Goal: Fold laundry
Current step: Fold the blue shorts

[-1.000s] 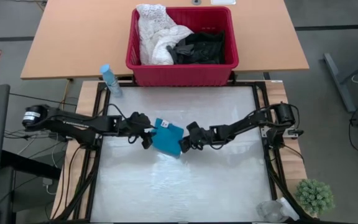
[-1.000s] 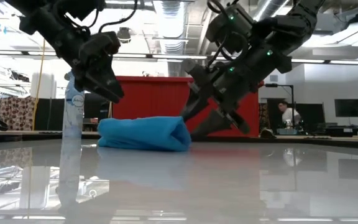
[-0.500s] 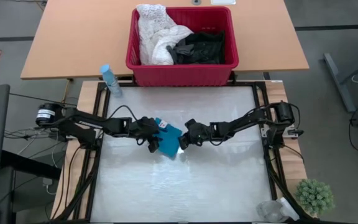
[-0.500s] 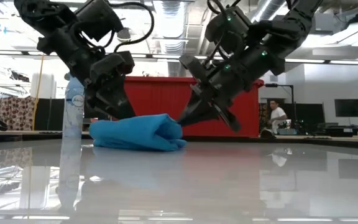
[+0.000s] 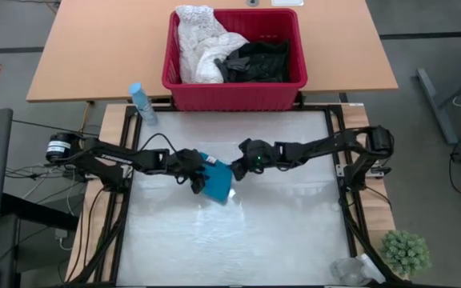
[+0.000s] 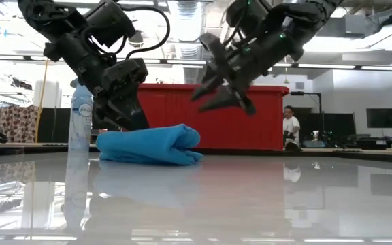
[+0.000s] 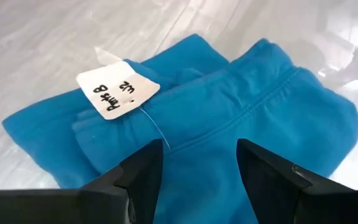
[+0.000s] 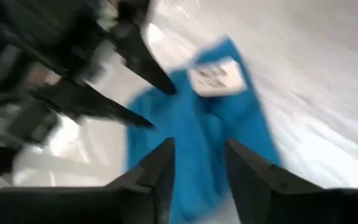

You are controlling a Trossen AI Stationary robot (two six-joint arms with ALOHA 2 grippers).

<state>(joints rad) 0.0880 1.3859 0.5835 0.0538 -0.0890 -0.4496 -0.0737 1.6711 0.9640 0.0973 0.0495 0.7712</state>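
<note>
One small teal garment point(image 5: 217, 182) lies folded into a thick bundle near the middle of the white table point(image 5: 294, 240), a paper tag point(image 7: 117, 89) tied to it by a thin thread. We judge it light, soft and floppy, likely to unroll if lifted by one layer, so we would pinch through all layers at the thick folded edge, clear of the tag. Our left gripper point(image 5: 197, 182) rests at the bundle's left side with fingers spread, holding nothing. Our right gripper point(image 5: 250, 162) hovers above its right end, also parted and empty. More laundry point(image 5: 230, 56) waits in the red basket point(image 5: 234, 94) beyond.
</note>
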